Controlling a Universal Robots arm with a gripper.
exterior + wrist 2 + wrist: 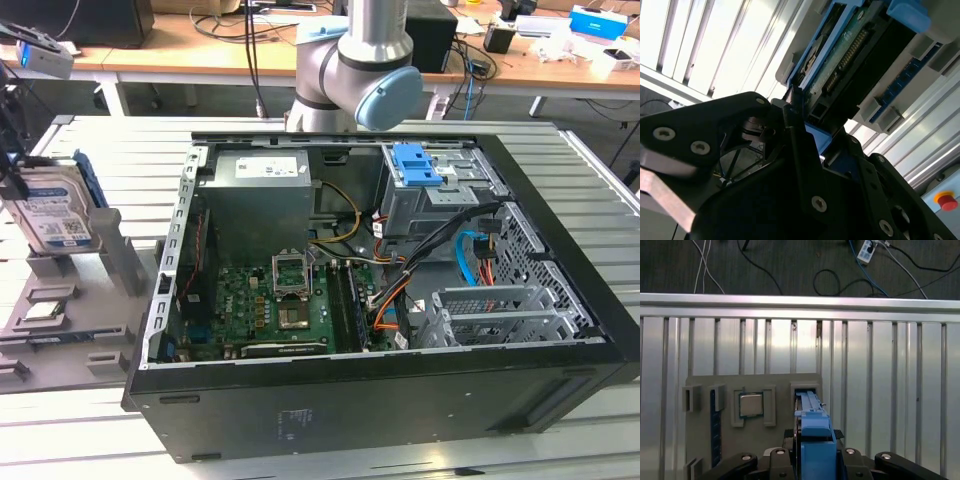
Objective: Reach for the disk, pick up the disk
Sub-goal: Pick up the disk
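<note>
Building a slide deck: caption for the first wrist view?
Claw poised around the edge-on disk standing in its grey holder, silver chip alongside.

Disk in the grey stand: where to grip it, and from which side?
Probably best: take the disk by its upper half, clamping across the two broad faces, coming down from above. It stands on edge in the grey stand with its lower part pocketed. A blue rail lines a narrow edge, leaving the flat faces free.

Computer case (380,300) lies open at centre on slatted table (100,440). Fixture tray (60,335) sits beside it on the exterior view's left. Disk (50,205) stands upright in a tray slot, chip (750,405) in the recess just beside it. Arm (355,70) stands behind the case, far side
</note>
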